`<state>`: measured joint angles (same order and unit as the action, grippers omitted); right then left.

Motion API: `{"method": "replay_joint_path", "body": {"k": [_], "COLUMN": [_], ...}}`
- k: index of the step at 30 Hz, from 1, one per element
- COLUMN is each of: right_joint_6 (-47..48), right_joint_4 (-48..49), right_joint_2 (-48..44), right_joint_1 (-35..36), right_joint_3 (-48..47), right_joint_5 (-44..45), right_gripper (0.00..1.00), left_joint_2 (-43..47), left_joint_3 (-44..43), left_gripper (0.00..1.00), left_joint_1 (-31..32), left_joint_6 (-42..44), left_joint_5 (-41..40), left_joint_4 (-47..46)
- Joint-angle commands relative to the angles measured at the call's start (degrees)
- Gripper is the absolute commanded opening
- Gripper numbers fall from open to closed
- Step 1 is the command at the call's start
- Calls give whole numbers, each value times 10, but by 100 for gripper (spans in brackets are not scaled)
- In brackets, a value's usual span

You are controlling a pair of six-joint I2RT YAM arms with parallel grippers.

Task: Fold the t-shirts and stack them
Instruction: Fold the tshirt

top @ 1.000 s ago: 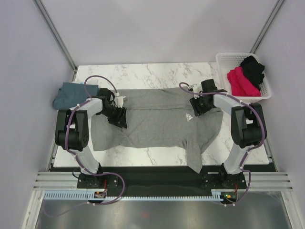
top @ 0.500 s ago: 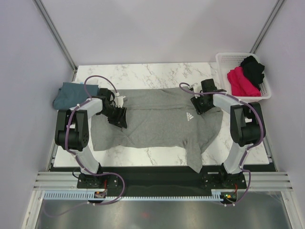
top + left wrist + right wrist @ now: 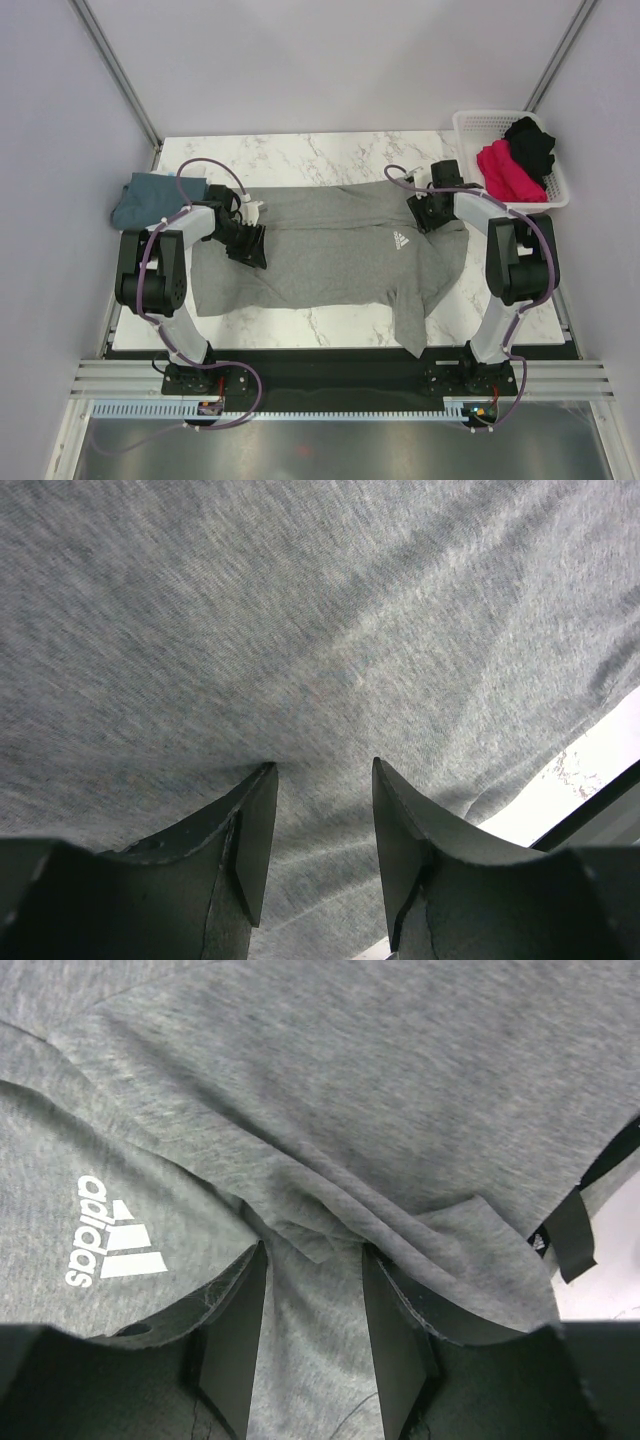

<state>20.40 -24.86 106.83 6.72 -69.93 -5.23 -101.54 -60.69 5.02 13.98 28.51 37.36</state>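
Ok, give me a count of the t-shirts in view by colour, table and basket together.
heather grey t-shirt, spread on the table: 1
teal-blue t-shirt, at the table's left edge: 1
magenta-pink t-shirt, in the white basket: 1
black t-shirt, in the same basket: 1
Total: 4, counting each basket bundle as one.

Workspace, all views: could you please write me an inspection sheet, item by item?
Surface: white marble table.
Job's things: grey t-shirt spread out, one part hanging over the near edge; teal t-shirt at the left edge; pink t-shirt and black t-shirt in the white basket.
Clutter: nothing seen.
Grippers: left gripper open, on the grey cloth; right gripper open over a cloth fold.
Cables: purple cable along each arm.
Surroundings: plain walls, metal frame.
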Motion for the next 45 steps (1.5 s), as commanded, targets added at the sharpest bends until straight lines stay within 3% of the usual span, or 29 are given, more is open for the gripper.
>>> {"method": "replay_joint_path", "body": {"k": [1, 10, 16, 20, 24, 31, 35, 45], "right_joint_6": [2, -5, -5, -5, -2, -12, -22, -15], "right_joint_4": [9, 5, 11, 42, 46, 13, 0, 2], "right_joint_2": [-2, -11, -9, -42, -82, -128, -123, -58], "right_joint_1": [-11, -10, -10, 0, 10, 27, 27, 25], "right_joint_3": [-26, -26, -24, -11, 13, 45, 58, 13], "right_joint_5": [-14, -36, -9, 49, 49, -24, -63, -54], "right_gripper": [51, 47, 47, 48, 49, 48, 48, 47], "left_joint_2": [-11, -10, -14, -14, -11, -10, -12, -6], "left_joint_3": [13, 8, 4, 3, 5, 6, 4, 10], "left_gripper": [51, 51, 51, 51, 51, 51, 51, 51], "left_joint_1": [4, 4, 4, 4, 4, 5, 5, 5], "left_joint_6": [-4, -5, -7, -7, -7, -8, -11, -9], "left_joint_5": [-23, -22, -20, -20, -19, -16, -14, -24], "left_joint_4": [-12, -11, -10, -11, -11, -14, -14, -14]}}
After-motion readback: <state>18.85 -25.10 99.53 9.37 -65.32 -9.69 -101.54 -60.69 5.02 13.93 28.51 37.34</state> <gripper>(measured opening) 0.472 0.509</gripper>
